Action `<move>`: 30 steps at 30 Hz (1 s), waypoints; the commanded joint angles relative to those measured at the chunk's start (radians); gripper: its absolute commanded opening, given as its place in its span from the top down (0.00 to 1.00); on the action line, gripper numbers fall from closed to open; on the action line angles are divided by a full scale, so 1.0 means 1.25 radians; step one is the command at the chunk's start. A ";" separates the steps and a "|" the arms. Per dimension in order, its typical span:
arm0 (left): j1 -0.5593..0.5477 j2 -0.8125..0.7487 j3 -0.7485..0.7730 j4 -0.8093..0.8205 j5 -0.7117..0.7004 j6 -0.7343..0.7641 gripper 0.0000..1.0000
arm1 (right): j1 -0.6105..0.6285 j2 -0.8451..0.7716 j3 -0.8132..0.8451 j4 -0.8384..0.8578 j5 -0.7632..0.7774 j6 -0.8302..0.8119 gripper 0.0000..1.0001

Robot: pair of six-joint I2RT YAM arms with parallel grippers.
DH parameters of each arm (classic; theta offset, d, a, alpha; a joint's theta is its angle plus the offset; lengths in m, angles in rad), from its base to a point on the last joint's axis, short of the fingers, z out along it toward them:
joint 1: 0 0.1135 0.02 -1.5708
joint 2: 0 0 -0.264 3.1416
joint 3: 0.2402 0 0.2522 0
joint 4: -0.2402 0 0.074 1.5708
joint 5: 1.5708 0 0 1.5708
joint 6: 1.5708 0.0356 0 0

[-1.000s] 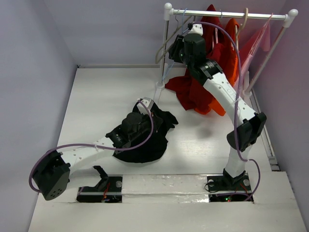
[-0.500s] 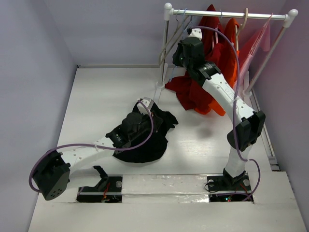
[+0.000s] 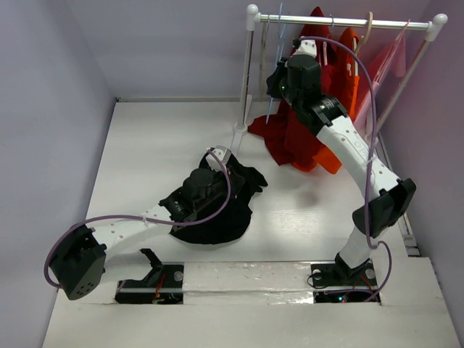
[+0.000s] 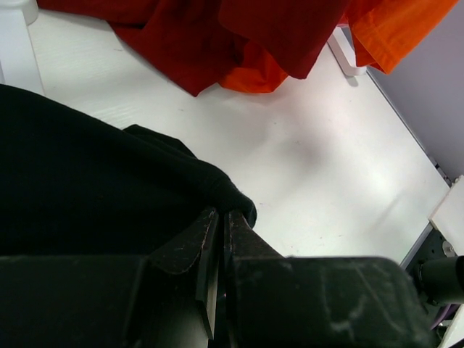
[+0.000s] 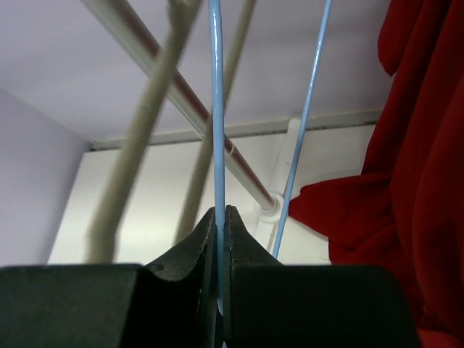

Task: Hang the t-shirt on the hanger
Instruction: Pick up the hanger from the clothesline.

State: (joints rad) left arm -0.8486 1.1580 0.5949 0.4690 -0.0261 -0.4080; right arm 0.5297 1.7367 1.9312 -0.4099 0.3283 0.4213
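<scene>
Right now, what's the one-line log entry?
left jaws: shut on t-shirt | right jaws: shut on hanger | t-shirt: heaped on table

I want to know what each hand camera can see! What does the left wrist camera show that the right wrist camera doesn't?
Only the left wrist view: the black t-shirt, pinched at its edge by the left fingers, plus an orange garment.

Only the right wrist view: the light-blue hanger, its wire clamped between the right fingers, a beige-grey hanger beside it, and the rack's pole.

Both views: the red garment and the white table.
</scene>
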 commanded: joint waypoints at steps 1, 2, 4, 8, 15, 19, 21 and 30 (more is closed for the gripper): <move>0.004 -0.001 -0.011 0.053 0.009 0.005 1.00 | -0.004 -0.061 -0.006 0.055 0.004 -0.011 1.00; 0.004 -0.002 -0.012 0.054 0.006 0.005 1.00 | -0.004 -0.068 -0.013 0.060 0.006 -0.008 1.00; 0.004 -0.006 -0.016 0.057 0.003 0.005 1.00 | -0.004 -0.085 -0.039 0.065 0.009 -0.007 1.00; 0.004 -0.018 -0.022 0.059 -0.008 0.005 1.00 | -0.004 -0.124 -0.105 0.078 0.001 0.006 1.00; 0.004 -0.031 -0.022 0.059 -0.018 0.001 1.00 | -0.004 -0.260 -0.315 0.133 -0.031 0.024 1.00; 0.004 -0.023 0.004 0.048 -0.020 0.000 1.00 | -0.004 -0.348 -0.435 0.152 -0.089 0.045 1.00; 0.004 -0.018 0.012 0.042 -0.024 -0.005 1.00 | -0.004 -0.382 -0.505 0.149 -0.123 0.071 1.00; 0.068 0.022 0.065 0.021 0.006 -0.022 1.00 | 0.068 -0.620 -0.736 0.067 -0.348 0.081 1.00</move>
State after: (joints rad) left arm -0.7918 1.1725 0.6106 0.4702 -0.0330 -0.4244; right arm 0.5804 1.0744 1.0492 -0.3103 0.0257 0.5232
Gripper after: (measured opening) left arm 0.010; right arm 0.063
